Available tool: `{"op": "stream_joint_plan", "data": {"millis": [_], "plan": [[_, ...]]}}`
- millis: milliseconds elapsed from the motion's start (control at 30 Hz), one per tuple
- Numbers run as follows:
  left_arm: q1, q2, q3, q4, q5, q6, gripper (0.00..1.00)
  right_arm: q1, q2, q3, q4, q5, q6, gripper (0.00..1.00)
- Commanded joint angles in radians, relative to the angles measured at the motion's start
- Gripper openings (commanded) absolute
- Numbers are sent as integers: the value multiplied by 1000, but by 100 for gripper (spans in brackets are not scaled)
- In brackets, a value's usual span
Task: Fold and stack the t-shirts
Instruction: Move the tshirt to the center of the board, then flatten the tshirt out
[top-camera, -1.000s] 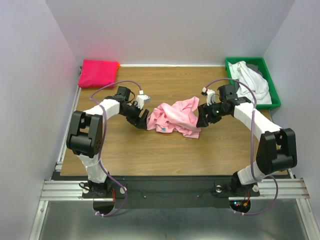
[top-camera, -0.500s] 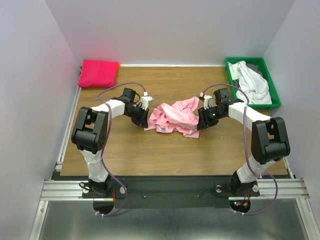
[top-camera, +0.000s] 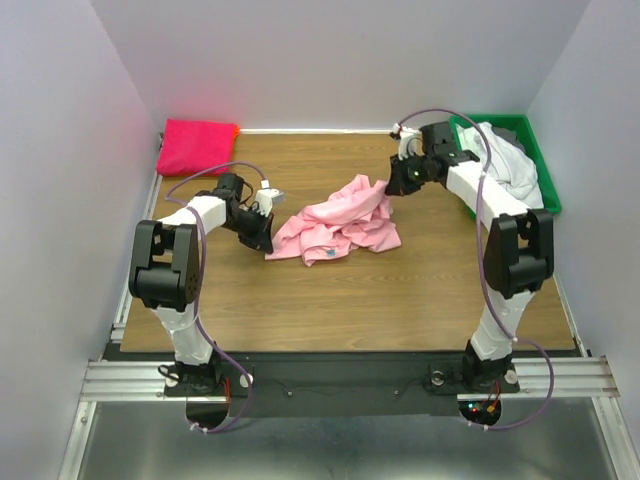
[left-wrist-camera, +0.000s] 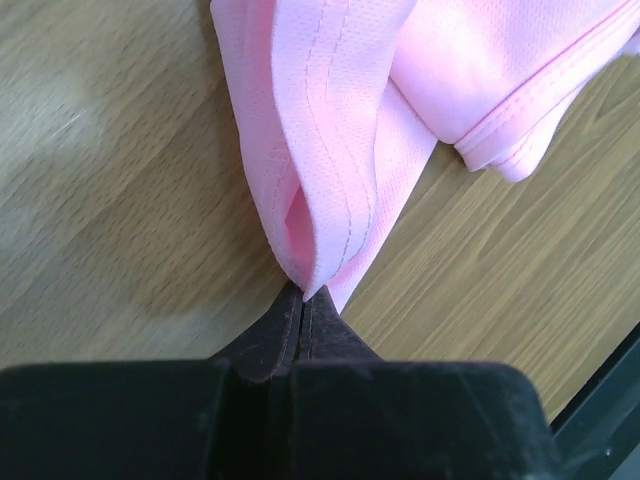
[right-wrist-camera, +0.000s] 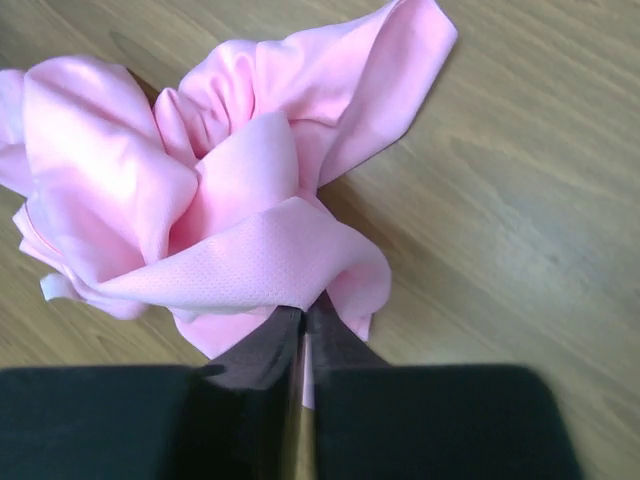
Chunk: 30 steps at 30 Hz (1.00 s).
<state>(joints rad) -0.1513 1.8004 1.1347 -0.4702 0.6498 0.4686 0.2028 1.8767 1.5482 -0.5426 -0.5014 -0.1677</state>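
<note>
A crumpled light pink t-shirt (top-camera: 335, 222) lies mid-table. My left gripper (top-camera: 266, 240) is shut on its left edge; in the left wrist view the hem (left-wrist-camera: 320, 150) runs into the closed fingertips (left-wrist-camera: 303, 296). My right gripper (top-camera: 393, 188) is shut on the shirt's far right corner, lifted toward the back. In the right wrist view the pink t-shirt (right-wrist-camera: 250, 260) bunches in front of the pinching tips (right-wrist-camera: 303, 315). A folded hot pink t-shirt (top-camera: 197, 146) with an orange edge lies at the back left. White and grey t-shirts (top-camera: 505, 160) sit in the bin.
A green bin (top-camera: 548, 196) stands at the back right corner, right beside my right forearm. Walls close in on both sides and the back. Bare wooden tabletop (top-camera: 350, 300) stretches in front of the pink shirt.
Both grippers have shut on the pink shirt. The right one has pulled its corner back. The left one has drawn the left edge slightly outward.
</note>
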Motion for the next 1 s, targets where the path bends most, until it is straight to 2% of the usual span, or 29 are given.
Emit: {"op": "stream_joint_plan", "data": {"millis": [0, 33, 67, 133, 233, 400, 600, 633, 733, 767, 800, 867, 967], "plan": [[4, -27, 39, -62, 8, 41, 0, 56, 100, 146, -62, -25, 4, 22], [4, -23, 40, -62, 13, 38, 0, 63, 110, 156, -72, -26, 10, 34], [4, -12, 48, -62, 19, 36, 0, 64, 113, 159, -77, -25, 31, 52], [6, -3, 51, -61, 22, 33, 0, 63, 90, 129, -79, 24, 28, 63], [7, 5, 51, -59, 33, 34, 0, 38, 29, 51, -77, 40, 14, 67], [7, 16, 56, -61, 39, 33, 0, -16, -36, -40, -77, 50, 0, 66], [7, 25, 63, -67, 36, 28, 0, -104, -74, -153, -62, -80, -19, 61], [9, 30, 68, -67, 36, 27, 0, -109, -82, -178, -53, -121, -15, 57], [9, 37, 74, -70, 43, 21, 0, -114, -123, -270, 25, -172, 13, 50], [9, 39, 76, -70, 47, 21, 0, -112, -131, -292, 91, -199, 52, 42], [9, 40, 77, -71, 50, 19, 0, -112, -136, -312, 122, -212, 74, 38], [10, 43, 77, -68, 53, 15, 0, -111, -130, -344, 208, -239, 141, 34], [12, 48, 74, -65, 54, 10, 0, -111, -99, -373, 317, -270, 246, 34]]}}
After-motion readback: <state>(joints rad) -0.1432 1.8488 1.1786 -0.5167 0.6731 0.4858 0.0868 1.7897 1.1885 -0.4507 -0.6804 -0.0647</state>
